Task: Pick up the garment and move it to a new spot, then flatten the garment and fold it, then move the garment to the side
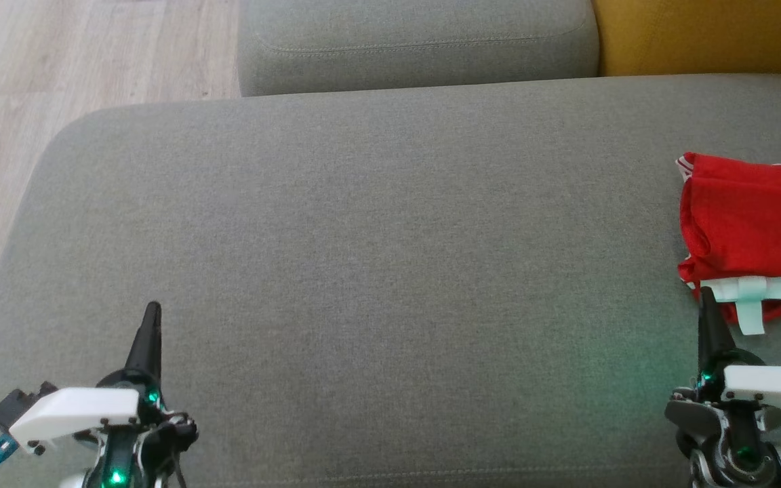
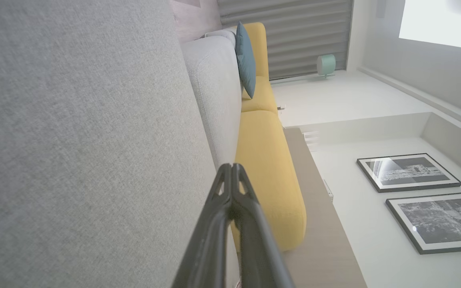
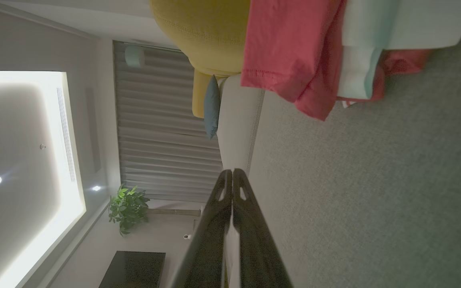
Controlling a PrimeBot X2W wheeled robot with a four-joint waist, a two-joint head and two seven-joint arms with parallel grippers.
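The big grey sofa (image 1: 363, 237) is under everything. The red garment (image 1: 750, 217) lies on it at the right side, in a neat pile with a white band on its near edge. Part of it runs off the right of the head view, so I cannot tell which way it is long. The right gripper (image 1: 706, 301) is clenched and holds nothing. The garment starts just past its tip, a bit far and right. The left gripper (image 1: 152, 313) is clenched and empty too, well apart on the left. The right arm is nearer.
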